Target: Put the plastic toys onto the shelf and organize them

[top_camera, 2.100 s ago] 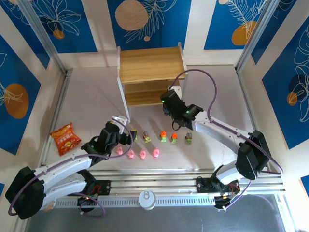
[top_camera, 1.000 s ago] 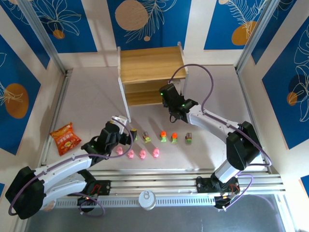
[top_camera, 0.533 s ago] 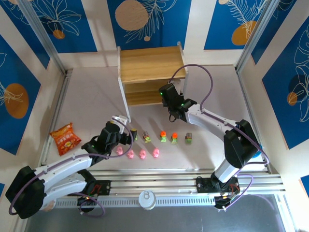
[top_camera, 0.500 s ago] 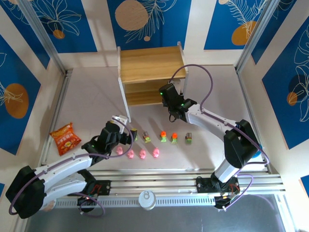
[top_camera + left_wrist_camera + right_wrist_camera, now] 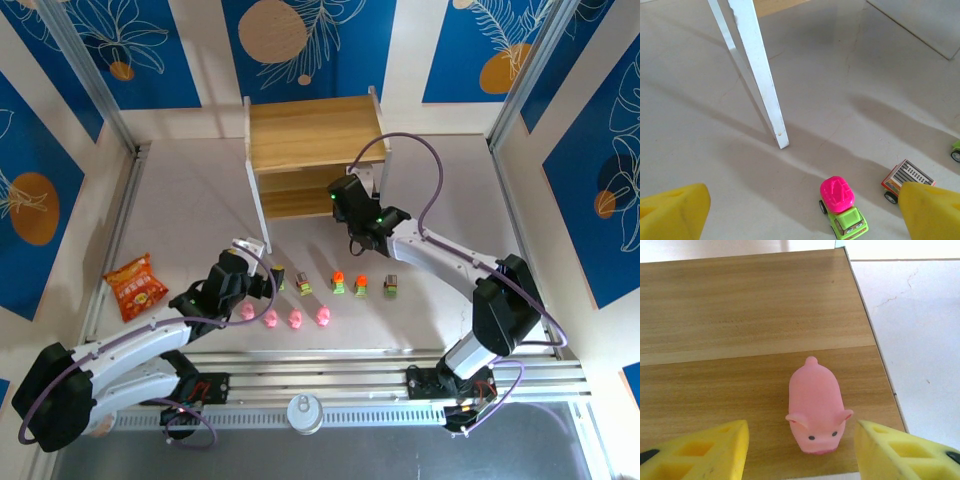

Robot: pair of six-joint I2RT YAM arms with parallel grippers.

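**A:** Where is the pink pig (image 5: pixel 817 407) in relation to the right gripper (image 5: pixel 800 442)?

**B:** Straight between its fingers, at the lower middle of the right wrist view. It stands on the shelf (image 5: pixel 740 300) board near the front right corner, snout toward the camera. The fingers are partly apart, with a plain gap on the frame's left and the other finger just beside an ear. I judge the pig is not gripped.

**A:** And the next pick?

**B:** Probably one for the right gripper. The left gripper's fingers are spread wide and empty at the bottom corners of the left wrist view. The magenta-topped car (image 5: pixel 842 207) sits on the table (image 5: pixel 865 75) between them, a little right of centre.

**A:** Which way does its long axis run?

**B:** Roughly up and down the frame, slightly tilted, so the fingers would close across its narrow width.

**A:** Which arm is nearer?

**B:** The left; in the top view the right one is up at the shelf.
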